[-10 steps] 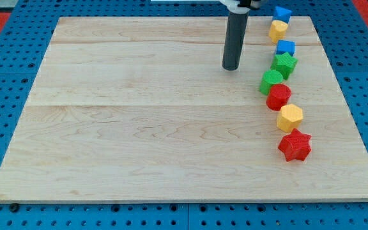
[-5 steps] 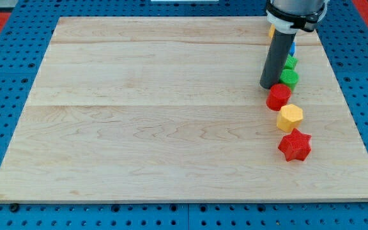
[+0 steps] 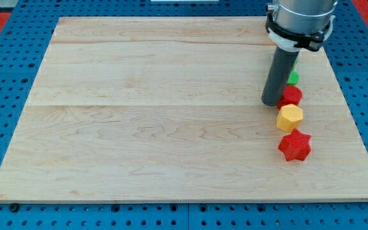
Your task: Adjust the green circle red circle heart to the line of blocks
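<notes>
My tip (image 3: 272,103) rests on the board at the view's right, touching the left side of the red circle (image 3: 292,96). The green circle (image 3: 293,78) shows only as a sliver behind the rod, just above the red circle. A yellow hexagon (image 3: 290,117) sits directly below the red circle, and a red star (image 3: 294,145) lies below that. Together they form a column running down the view's right side. The blocks higher up in the column are hidden behind the rod and arm.
The wooden board (image 3: 145,108) lies on a blue pegboard table (image 3: 5,96). The arm's body (image 3: 299,19) covers the board's top right corner. The column stands close to the board's right edge.
My tip moved right and down the view, from left of the green blocks to beside the red circle. The green and red circles shifted right, into the column. The arm now hides the upper blocks.
</notes>
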Controlling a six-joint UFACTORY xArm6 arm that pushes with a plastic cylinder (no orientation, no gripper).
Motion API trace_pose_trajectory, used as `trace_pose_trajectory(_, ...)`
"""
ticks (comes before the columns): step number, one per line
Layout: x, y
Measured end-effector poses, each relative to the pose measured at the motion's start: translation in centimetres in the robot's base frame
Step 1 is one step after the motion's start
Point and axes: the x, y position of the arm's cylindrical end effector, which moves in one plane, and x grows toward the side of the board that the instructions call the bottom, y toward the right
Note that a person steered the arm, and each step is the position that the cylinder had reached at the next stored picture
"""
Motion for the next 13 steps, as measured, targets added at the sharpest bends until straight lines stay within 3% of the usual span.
trace_pose_trajectory(3,-0.6,0.0)
trace_pose_trajectory(6,-5.4,-1.1)
trace_pose_trajectory(8,-11.5,-2.2)
trace_pose_trajectory(12,-13.8,-2.2)
trace_pose_trajectory(13,-16.3,-2.7)
